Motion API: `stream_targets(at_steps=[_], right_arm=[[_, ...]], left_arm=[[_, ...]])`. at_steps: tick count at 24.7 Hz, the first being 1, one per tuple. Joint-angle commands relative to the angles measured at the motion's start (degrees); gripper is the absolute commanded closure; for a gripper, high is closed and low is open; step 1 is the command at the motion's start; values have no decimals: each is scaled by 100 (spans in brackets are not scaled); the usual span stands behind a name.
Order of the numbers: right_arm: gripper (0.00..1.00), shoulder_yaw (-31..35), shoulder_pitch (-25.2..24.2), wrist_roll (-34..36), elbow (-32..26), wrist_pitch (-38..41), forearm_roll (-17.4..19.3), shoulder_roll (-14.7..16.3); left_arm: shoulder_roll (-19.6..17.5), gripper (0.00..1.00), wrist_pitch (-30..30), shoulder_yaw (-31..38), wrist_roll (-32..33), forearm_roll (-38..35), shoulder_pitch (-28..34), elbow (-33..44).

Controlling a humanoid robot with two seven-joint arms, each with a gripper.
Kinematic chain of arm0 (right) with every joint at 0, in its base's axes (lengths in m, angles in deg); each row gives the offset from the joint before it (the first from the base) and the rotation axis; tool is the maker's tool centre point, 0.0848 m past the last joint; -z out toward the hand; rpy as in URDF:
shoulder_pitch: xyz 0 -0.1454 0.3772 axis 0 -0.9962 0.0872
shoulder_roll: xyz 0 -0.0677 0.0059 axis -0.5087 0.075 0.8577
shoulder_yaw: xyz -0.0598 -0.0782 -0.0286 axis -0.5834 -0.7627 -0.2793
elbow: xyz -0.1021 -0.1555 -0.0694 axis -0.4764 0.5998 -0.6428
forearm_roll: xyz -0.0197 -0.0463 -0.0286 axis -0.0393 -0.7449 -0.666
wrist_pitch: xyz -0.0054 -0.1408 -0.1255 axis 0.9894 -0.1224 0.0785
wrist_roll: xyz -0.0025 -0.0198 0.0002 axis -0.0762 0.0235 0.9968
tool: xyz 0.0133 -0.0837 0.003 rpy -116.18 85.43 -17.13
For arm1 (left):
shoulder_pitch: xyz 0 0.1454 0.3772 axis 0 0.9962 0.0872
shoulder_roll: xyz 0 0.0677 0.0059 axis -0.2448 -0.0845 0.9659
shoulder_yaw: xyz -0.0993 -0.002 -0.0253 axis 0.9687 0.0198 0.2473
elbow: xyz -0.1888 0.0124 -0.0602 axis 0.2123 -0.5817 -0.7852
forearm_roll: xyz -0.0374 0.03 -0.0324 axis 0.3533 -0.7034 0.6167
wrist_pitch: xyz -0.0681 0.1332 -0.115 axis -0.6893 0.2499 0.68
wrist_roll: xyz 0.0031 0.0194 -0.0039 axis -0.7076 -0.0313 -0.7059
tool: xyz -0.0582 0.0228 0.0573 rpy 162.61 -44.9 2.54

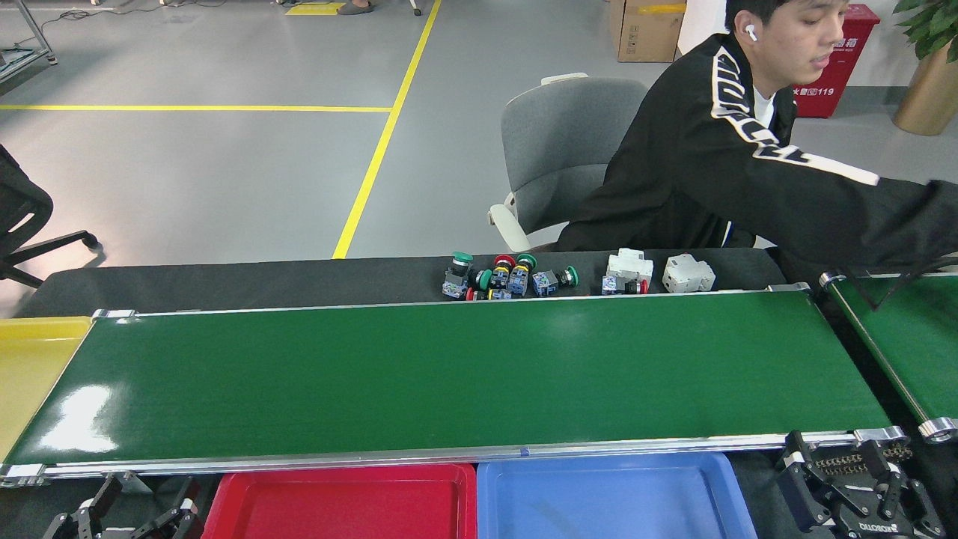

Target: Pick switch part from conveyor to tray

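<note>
The conveyor (449, 374) runs across the middle of the head view, a glossy dark-green belt with silver rails, and no part lies on it. Several switch parts (509, 278) with green and red caps sit in a cluster on the black table just behind its far rail. Two white blocks (687, 273) sit to their right. A red tray (340, 501) and a blue tray (614, 498) lie side by side below the near rail. My left gripper (142, 507) is low at the bottom left, open. At the bottom right, my right gripper (842, 458) is open and holds nothing.
A yellow tray (30, 367) sits at the conveyor's left end. A second, smaller green belt (909, 337) angles in at the right. A person in a black jacket (718, 157) sits behind the table on a grey chair (554, 142), one sleeve stretched out to the right.
</note>
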Motion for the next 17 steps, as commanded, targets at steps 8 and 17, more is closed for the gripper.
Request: stream_targets(at_steps=[8, 17], right_arm=[[2, 44, 47, -16, -58, -4, -3, -4], [2, 44, 65, -24, -49, -4, -3, -4]], left_arm=[[42, 0, -425, 265, -210, 203, 19, 50], [25, 0, -188, 186, 625, 546, 45, 68]])
